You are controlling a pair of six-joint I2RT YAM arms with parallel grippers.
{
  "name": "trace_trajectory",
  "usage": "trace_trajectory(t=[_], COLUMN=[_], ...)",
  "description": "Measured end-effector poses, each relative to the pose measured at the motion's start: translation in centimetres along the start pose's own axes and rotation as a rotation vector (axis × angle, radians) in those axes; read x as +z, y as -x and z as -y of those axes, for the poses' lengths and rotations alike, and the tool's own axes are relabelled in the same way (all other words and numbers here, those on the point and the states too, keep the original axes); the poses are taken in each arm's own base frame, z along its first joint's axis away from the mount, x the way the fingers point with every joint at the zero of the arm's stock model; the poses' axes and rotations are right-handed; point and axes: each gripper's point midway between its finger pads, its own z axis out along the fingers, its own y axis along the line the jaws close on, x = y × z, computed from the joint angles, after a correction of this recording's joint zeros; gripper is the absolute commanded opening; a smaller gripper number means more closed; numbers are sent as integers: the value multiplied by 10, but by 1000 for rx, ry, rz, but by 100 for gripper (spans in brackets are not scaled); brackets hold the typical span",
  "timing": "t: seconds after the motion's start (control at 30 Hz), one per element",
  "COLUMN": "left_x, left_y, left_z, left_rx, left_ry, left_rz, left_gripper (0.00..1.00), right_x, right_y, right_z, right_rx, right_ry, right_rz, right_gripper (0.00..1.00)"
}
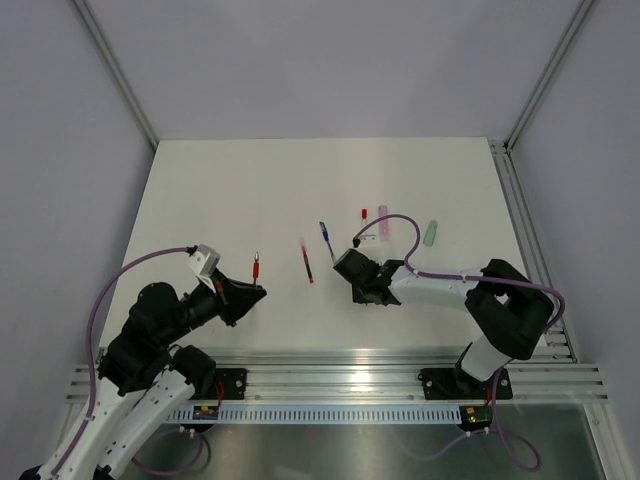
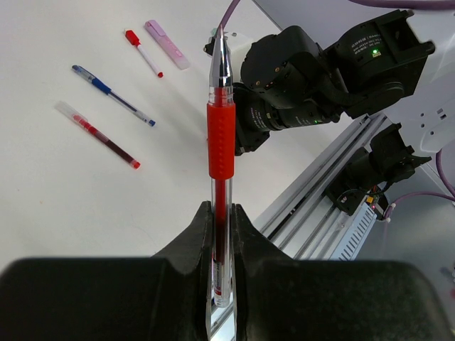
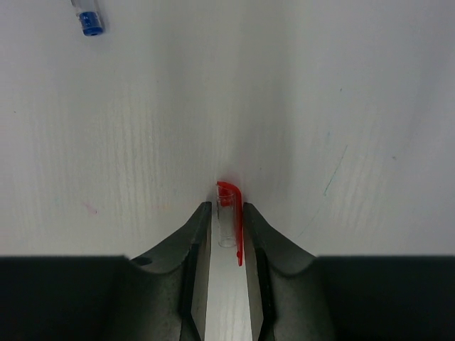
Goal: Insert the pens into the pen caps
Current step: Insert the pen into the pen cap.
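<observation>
My left gripper (image 1: 257, 290) (image 2: 222, 212) is shut on the clear barrel of a red-grip pen (image 2: 220, 135), which stands out past the fingertips with its silver tip pointing away; the pen also shows in the top view (image 1: 257, 266). My right gripper (image 1: 360, 290) (image 3: 229, 212) points down at the table and is part open around a clear pen cap with a red clip (image 3: 237, 227). On the table lie a red pen (image 1: 306, 260), a blue pen (image 1: 326, 238), a small red-capped pen (image 1: 364, 213), a pink one (image 1: 382, 224) and a green one (image 1: 431, 233).
The white table (image 1: 220, 190) has grey walls at its sides and back. An aluminium rail (image 1: 340, 375) with the arm bases runs along the near edge. Purple cables loop over both arms. A blue pen end (image 3: 89, 21) shows at the top left of the right wrist view.
</observation>
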Motion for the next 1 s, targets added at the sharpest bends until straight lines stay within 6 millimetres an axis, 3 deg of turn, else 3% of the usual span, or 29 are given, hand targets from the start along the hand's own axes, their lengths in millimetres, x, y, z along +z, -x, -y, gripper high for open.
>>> trace_trajectory(t=[0.17, 0.27, 0.47, 0.7, 0.83, 1.0], left_x=[0, 0, 0, 2, 8, 16], left_y=[0, 0, 0, -2, -8, -14], left_z=[0, 0, 0, 1, 0, 6], left_rx=[0, 0, 0, -4, -17, -67], left_ry=[0, 0, -2, -10, -11, -48], left_rz=[0, 0, -1, -16, -57, -105], left_gripper=[5, 4, 4, 3, 2, 0], right_x=[1, 1, 2, -3, -25, -64], right_y=[1, 1, 3, 3, 11, 44], right_z=[-1, -2, -5, -1, 5, -13], right_rx=[5, 8, 17, 33, 61, 149], right_ry=[5, 13, 32, 50, 105, 279], right_rz=[0, -2, 0, 21, 81, 219], right_gripper=[31, 26, 0, 0, 0, 0])
